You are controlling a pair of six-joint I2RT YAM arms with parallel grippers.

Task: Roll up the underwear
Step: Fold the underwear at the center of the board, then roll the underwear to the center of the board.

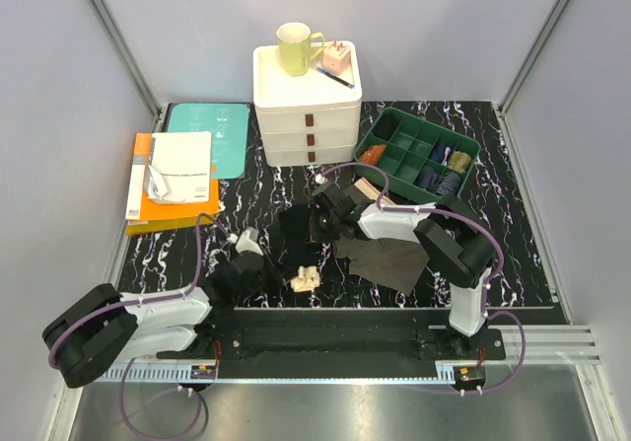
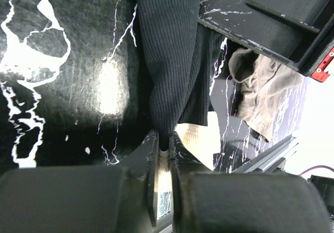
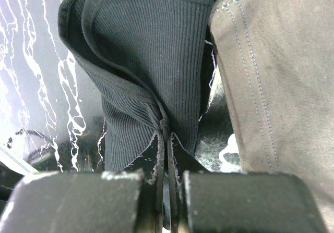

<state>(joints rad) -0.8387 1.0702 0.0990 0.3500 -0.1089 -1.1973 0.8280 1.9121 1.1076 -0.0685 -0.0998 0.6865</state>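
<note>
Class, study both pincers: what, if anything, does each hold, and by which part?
Each holds the black underwear: the left pincer pinches a bunched fold of it, the right pincer pinches a hemmed edge.

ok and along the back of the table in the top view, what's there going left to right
orange book stack → teal folder → white drawer unit → green divided tray

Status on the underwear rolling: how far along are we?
Done: no finished roll visible yet. In hand: the left jaws and right jaws are both pinched shut on the black underwear, which is bunched between them. Left: roll it, then do the olive-brown underwear, which lies loose beside it and is not gripped.
</note>
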